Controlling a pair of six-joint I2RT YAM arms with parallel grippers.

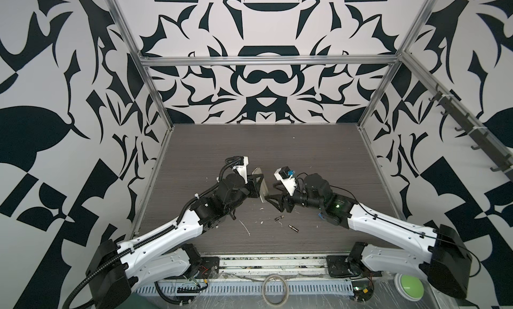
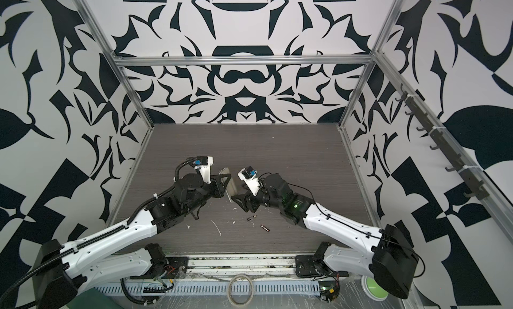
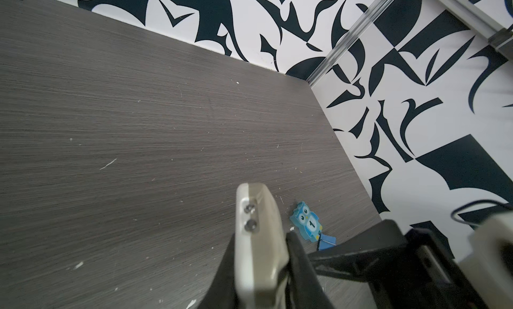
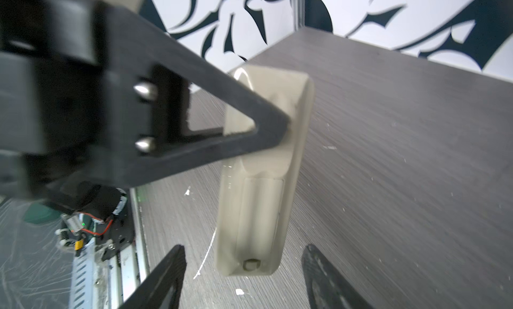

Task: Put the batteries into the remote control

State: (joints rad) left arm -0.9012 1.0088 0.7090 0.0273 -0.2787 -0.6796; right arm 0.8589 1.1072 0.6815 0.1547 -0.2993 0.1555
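Two batteries (image 1: 279, 217) lie loose on the grey wood-grain counter (image 1: 319, 155), toward its front edge and just apart from each other. The second battery (image 1: 293, 228) lies a little nearer the front, and both show in both top views (image 2: 251, 217). Neither touches an arm.

The remote control (image 1: 259, 187) is off the counter, pinched in the left end effector (image 1: 257, 188), whose jaws are clamped tight on its two broad faces. In the left wrist view the remote control (image 3: 258, 238) stands on edge between the black fingers (image 3: 298, 255), its rounded end with two small metal contacts pointing toward the camera.

The right end effector (image 1: 273, 201) sits just beside the remote control, its jaws spread wide. In the right wrist view its two dark fingertips (image 4: 163, 280) flank the near end of the remote control (image 4: 263, 182), with a clear gap on each side, so it grips nothing. That view shows the plain beige back, with a long panel and a small catch at the near end. Whether that panel is a fitted cover I cannot tell.

A blue owl figure (image 3: 305, 221) lies flat on the counter beyond the left end effector, and white flecks (image 1: 245, 227) are scattered near the front.
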